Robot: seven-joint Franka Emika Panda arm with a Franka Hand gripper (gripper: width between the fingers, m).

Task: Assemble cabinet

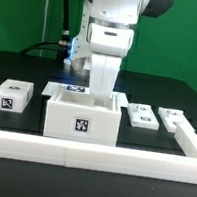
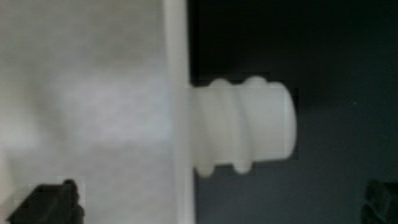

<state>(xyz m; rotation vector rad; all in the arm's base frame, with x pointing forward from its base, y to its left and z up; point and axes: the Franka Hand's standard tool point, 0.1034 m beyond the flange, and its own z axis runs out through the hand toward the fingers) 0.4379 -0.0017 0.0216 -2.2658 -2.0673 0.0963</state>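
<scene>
The cabinet (image 1: 82,118), a large open-topped white box with a square marker on its front, stands mid-table in the exterior view. My gripper (image 1: 104,90) reaches down from above into or just behind its open top, and its fingertips are hidden there. In the wrist view a flat white wall of the cabinet (image 2: 89,100) fills one side, with a white ribbed round knob (image 2: 244,125) sticking out from its edge over the dark table. My gripper (image 2: 219,205) is open: the dark fingertips (image 2: 54,203) stand far apart at the frame's edges, touching nothing.
A small white block with two tags (image 1: 13,95) lies at the exterior view's left. Two small tagged panels (image 1: 140,115) (image 1: 172,119) lie at the right. The marker board (image 1: 69,90) lies behind the cabinet. A white rail (image 1: 89,152) runs along the front and right side.
</scene>
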